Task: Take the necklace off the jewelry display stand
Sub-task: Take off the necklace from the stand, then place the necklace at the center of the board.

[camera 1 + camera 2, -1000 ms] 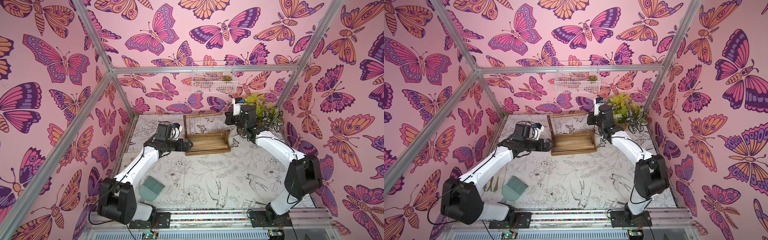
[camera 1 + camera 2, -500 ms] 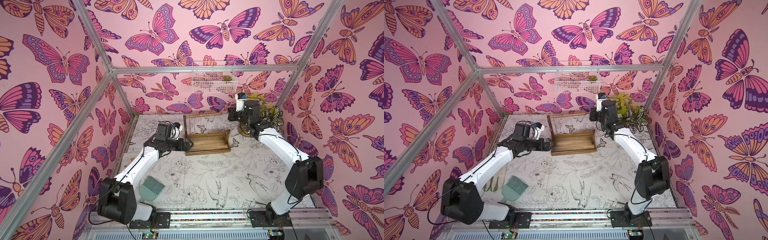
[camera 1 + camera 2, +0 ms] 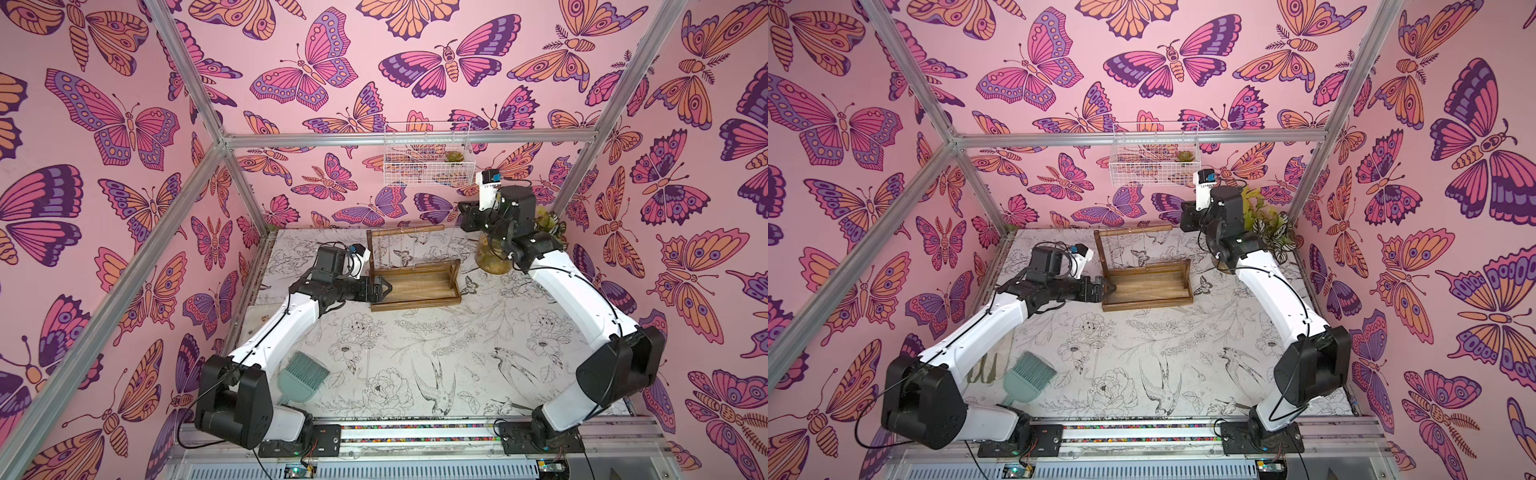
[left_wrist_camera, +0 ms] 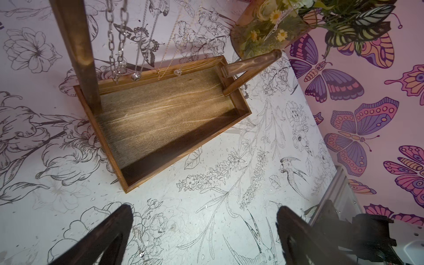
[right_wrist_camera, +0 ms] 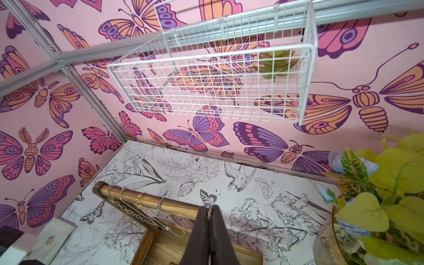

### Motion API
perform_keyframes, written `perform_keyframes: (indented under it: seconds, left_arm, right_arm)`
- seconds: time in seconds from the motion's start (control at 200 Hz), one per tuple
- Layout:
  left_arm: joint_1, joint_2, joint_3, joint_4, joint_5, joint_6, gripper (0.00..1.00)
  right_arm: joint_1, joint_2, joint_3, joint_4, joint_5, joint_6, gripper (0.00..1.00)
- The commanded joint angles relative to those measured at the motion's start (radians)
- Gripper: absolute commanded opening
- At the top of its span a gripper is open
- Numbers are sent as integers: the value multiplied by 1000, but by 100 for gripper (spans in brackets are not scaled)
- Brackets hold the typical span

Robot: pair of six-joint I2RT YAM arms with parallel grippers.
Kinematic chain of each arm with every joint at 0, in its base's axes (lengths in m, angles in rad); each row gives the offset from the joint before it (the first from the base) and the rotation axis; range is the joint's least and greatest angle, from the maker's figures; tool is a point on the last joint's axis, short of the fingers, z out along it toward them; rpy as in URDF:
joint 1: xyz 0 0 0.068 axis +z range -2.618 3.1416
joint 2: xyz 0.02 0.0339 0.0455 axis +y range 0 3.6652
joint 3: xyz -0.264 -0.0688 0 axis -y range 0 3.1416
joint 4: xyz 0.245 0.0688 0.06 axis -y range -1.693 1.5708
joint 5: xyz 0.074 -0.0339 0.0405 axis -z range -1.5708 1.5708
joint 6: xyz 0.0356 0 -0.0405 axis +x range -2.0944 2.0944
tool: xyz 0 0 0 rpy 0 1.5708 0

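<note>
Pinching the necklace (image 5: 209, 213) in my closed right tool (image 5: 210, 207), I am holding it high past the jewelry display stand's (image 3: 415, 286) crossbar (image 5: 146, 202), seemingly clear of it; my left tool (image 4: 205, 207) is hovering wide open beside the base.

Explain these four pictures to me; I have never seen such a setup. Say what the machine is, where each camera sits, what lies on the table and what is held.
Two robot arms stand at the table's front edge, each ending in a two-fingered gripper. Two pictures look down from overhead; the other two come from cameras on the arms' wrists. On the flower-printed table are a wooden jewelry display stand hung with necklaces, a vase of flowers and a teal brush; a wire basket hangs on the back wall. The left gripper is open and empty near the stand. The right gripper is shut, up by the crossbar, apparently pinching a thin necklace.
</note>
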Motion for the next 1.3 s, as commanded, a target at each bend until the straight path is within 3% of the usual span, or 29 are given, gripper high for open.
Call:
perform_keyframes:
  seconds: [0.0, 0.345, 0.736, 0.911, 1.297]
  left_arm:
    - [-13, 18, 6, 37, 58, 25, 99]
    - [-56, 37, 44, 64, 105, 87, 96]
    - [-72, 20, 46, 146, 158, 124, 92]
    - [-94, -28, 1, 231, 224, 141, 92]
    - [-103, -56, -20, 278, 229, 168, 95]
  right_arm:
    - [16, -29, 49, -69, -44, -18, 2]
    - [66, -98, 125, -204, -109, -33, 1]
    - [204, -120, 167, -246, -136, -8, 1]
    - [262, -139, 158, -256, -129, 11, 1]
    - [351, -149, 167, -254, -117, 40, 0]
